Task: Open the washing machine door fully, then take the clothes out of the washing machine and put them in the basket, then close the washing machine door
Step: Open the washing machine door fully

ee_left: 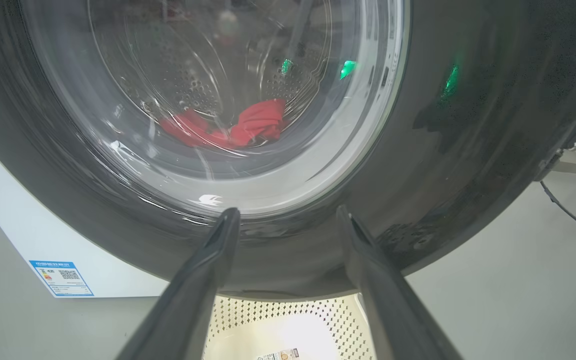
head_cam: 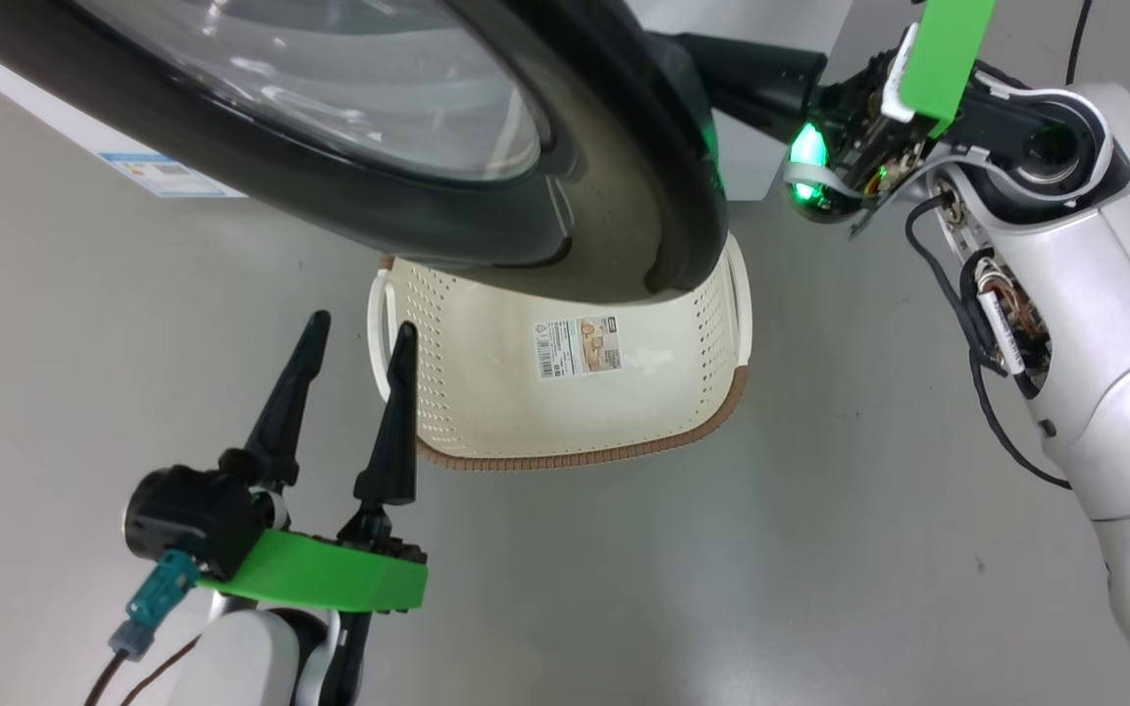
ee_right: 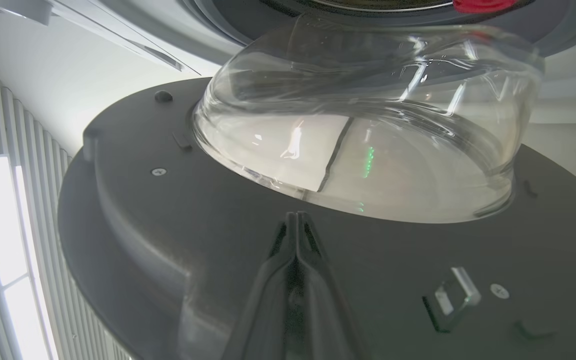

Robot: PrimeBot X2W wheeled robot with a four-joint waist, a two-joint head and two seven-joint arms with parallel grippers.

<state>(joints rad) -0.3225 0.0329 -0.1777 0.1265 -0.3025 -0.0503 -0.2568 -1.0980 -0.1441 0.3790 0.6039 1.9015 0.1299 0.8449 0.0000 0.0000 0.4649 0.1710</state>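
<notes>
Two end effectors flank the washing machine door [head_cam: 624, 147], which stands swung partly out from the machine. At the lower left of the head view, the left end effector [head_cam: 362, 324] hovers over the grey floor [head_cam: 624, 588], its fingers spread wide with nothing between them, just left of the basket [head_cam: 487, 392]. Its wrist view faces the white washing machine [ee_left: 28, 240], and through the door glass the red clothes [ee_left: 258, 122] lie in the steel drum. The door's black rim hangs over the far end of the basket, which sits on the floor. Further right, the right end effector [ee_right: 295, 220] has its fingers pressed together, pinching nothing. Its tips are at the door's grey inner face, just beside the glass bowl; I cannot tell whether they touch it.
</notes>
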